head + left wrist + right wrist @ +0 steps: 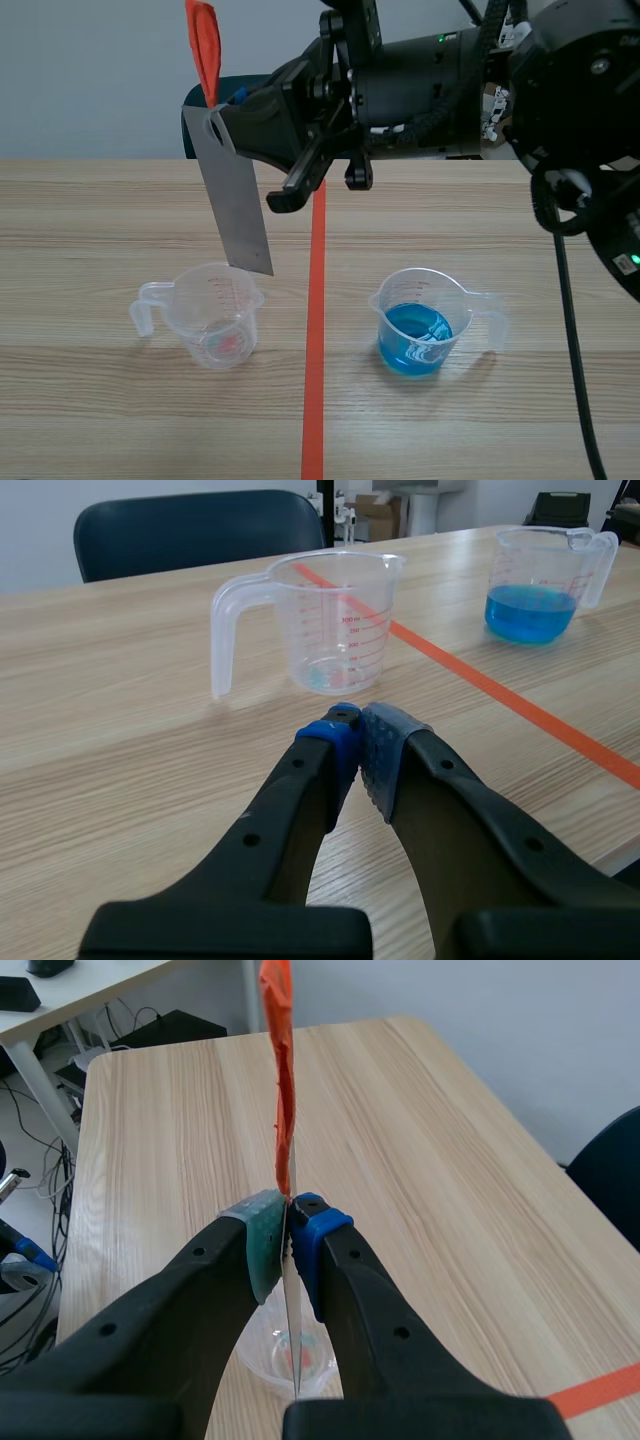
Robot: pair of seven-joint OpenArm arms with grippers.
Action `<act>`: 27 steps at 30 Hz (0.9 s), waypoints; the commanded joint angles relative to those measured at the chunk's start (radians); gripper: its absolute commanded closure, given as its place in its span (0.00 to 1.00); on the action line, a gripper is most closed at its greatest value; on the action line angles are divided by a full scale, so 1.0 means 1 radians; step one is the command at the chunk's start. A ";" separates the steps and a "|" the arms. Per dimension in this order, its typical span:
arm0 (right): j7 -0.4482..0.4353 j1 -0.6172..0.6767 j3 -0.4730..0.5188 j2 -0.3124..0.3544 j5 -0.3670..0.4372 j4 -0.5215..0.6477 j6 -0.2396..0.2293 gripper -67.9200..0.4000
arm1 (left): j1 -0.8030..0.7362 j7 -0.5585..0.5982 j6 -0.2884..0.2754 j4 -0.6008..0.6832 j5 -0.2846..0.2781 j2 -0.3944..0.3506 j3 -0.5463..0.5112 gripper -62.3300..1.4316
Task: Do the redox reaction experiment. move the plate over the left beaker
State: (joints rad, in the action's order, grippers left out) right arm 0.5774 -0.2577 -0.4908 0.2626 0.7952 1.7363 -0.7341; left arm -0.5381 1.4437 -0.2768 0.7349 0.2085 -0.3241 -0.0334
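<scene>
A grey metal plate (234,195) with an orange-red tag (205,45) at its top hangs tilted in the air, its lower end just above the rim of the left beaker (215,315). My right gripper (228,115), reaching across from the right, is shut on the plate's upper part; in the right wrist view the plate (292,1290) shows edge-on between the pads, with the beaker (285,1355) below. The left beaker is clear with a little residue at the bottom. My left gripper (358,742) rests low, shut on nothing, a short way before that beaker (335,620).
A second clear beaker (425,322) holding blue liquid stands right of the orange-red tape line (316,330); it also shows in the left wrist view as the blue-liquid beaker (545,580). A dark chair (200,530) stands behind the table's far edge.
</scene>
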 commanded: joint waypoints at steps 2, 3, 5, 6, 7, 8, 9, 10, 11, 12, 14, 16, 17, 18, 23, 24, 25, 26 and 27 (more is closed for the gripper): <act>-0.027 -0.027 -0.016 -0.024 -0.016 -0.027 -0.011 0.99 | -0.011 0.026 0.002 0.012 -0.050 -0.006 -0.003 0.93; -0.034 -0.028 -0.026 -0.033 -0.026 -0.037 -0.011 0.99 | -0.011 0.026 0.002 0.012 -0.072 -0.006 -0.003 0.93; -0.037 -0.042 -0.043 -0.051 -0.050 -0.057 -0.011 0.99 | -0.011 0.026 0.002 0.012 -0.105 -0.006 -0.003 0.93; -0.037 -0.053 -0.051 -0.061 -0.064 -0.065 -0.011 0.99 | -0.011 0.026 0.002 0.012 -0.105 -0.006 -0.003 0.93; -0.037 -0.061 -0.061 -0.069 -0.075 -0.072 -0.011 0.99 | -0.011 0.024 0.003 0.012 -0.104 -0.006 -0.003 0.93; -0.037 -0.072 -0.068 -0.078 -0.087 -0.077 -0.011 0.99 | -0.011 0.021 0.003 0.012 -0.104 -0.006 -0.003 0.93; -0.037 -0.079 -0.076 -0.086 -0.100 -0.080 -0.011 0.99 | -0.011 0.020 0.005 0.012 -0.104 -0.006 -0.003 0.93; -0.037 -0.087 -0.082 -0.094 -0.115 -0.084 -0.011 0.99 | -0.011 0.016 0.006 0.012 -0.104 -0.006 -0.003 0.93; -0.037 -0.093 -0.090 -0.101 -0.124 -0.086 -0.011 0.99 | -0.011 0.010 0.006 0.012 -0.104 -0.006 -0.003 0.93; -0.037 -0.095 -0.095 -0.109 -0.136 -0.089 -0.011 0.99 | -0.011 0.002 0.006 0.012 -0.104 -0.006 -0.003 0.93; -0.036 -0.098 -0.106 -0.123 -0.151 -0.093 -0.011 0.99 | -0.011 -0.001 0.006 0.012 -0.104 -0.007 -0.003 0.93; -0.036 -0.100 -0.116 -0.136 -0.170 -0.097 -0.011 0.99 | -0.011 0.000 0.006 0.012 -0.104 -0.007 -0.003 0.92; -0.037 -0.100 -0.121 -0.141 -0.179 -0.097 -0.011 0.99 | -0.011 0.000 0.006 0.012 -0.104 -0.007 -0.003 0.87; -0.037 -0.100 -0.127 -0.145 -0.183 -0.097 -0.011 0.99 | -0.011 0.000 0.006 0.012 -0.104 -0.007 -0.003 0.80; -0.063 -0.100 -0.144 -0.155 -0.163 -0.097 -0.011 0.99 | -0.011 0.004 0.006 0.012 -0.105 -0.006 -0.003 0.23; -0.063 -0.103 -0.144 -0.154 -0.141 -0.097 -0.011 0.99 | -0.011 0.007 0.006 0.012 -0.105 -0.006 -0.003 0.13; -0.064 -0.106 -0.144 -0.154 -0.125 -0.097 -0.011 0.99 | -0.010 0.008 0.006 0.012 -0.105 -0.006 -0.003 0.05; -0.063 -0.109 -0.144 -0.154 -0.108 -0.097 -0.011 0.99 | -0.010 0.010 0.006 0.012 -0.112 -0.006 -0.003 0.00; -0.064 -0.112 -0.144 -0.154 -0.097 -0.097 -0.011 0.99 | -0.010 0.011 0.006 0.012 -0.117 -0.006 -0.003 0.00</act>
State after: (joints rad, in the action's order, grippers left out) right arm 0.5255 -0.3439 -0.6392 0.1131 0.6834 1.6352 -0.7341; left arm -0.5377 1.4330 -0.2722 0.7353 0.1051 -0.3241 -0.0334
